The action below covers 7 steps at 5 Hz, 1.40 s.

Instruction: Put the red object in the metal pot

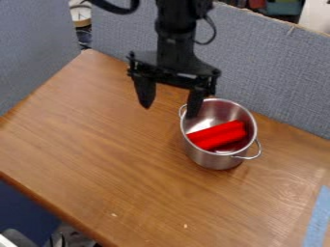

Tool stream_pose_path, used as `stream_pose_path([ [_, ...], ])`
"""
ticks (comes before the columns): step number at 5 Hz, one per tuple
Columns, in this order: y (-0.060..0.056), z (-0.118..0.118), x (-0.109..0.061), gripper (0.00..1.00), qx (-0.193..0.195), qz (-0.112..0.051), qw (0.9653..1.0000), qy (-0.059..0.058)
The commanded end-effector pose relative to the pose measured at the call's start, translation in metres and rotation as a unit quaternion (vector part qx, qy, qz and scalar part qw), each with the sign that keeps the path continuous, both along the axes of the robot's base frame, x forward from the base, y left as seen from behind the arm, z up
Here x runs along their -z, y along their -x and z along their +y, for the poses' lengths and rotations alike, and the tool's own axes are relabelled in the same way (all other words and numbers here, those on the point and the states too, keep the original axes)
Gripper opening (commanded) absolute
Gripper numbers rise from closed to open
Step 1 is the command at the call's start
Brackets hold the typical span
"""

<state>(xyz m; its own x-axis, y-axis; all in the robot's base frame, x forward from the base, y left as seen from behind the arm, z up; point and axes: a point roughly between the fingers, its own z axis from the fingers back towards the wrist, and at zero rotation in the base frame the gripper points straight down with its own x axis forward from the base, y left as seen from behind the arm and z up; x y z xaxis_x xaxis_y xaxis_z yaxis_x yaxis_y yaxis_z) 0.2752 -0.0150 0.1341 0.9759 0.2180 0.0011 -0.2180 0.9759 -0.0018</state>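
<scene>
The red object point(221, 134) lies inside the metal pot point(217, 154), tilted across its bottom. The shiny pot stands on the wooden table point(103, 145) toward the right side, with a small loop handle at its front right rim. My gripper point(171, 95) hangs open above the table just left of and behind the pot. Its two black fingers point down, spread wide, with nothing between them. The right finger is over the pot's left rim.
A grey fabric partition point(116, 34) runs behind the table. The table's back edge lies close past the pot, and its front edge drops off toward the floor at the lower left.
</scene>
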Motion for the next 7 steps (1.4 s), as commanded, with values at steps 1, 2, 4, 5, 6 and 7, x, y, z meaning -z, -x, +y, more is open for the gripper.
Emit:
stream_pose_path([
  [1,-0.013,-0.001,-0.004,1.00,0.048,-0.023,0.9986,0.006],
  [2,-0.028,0.004,0.002,1.00,0.098,-0.018,0.9950,0.006],
  [4,0.001,-0.034,-0.017,1.00,-0.048,-0.017,0.9987,0.006],
  [5,0.001,-0.020,-0.015,1.00,-0.060,-0.017,0.9981,-0.006],
  [6,0.004,-0.014,-0.017,1.00,-0.085,-0.015,0.9962,-0.007],
  [7,0.001,-0.024,-0.015,1.00,-0.107,-0.015,0.9941,-0.006],
])
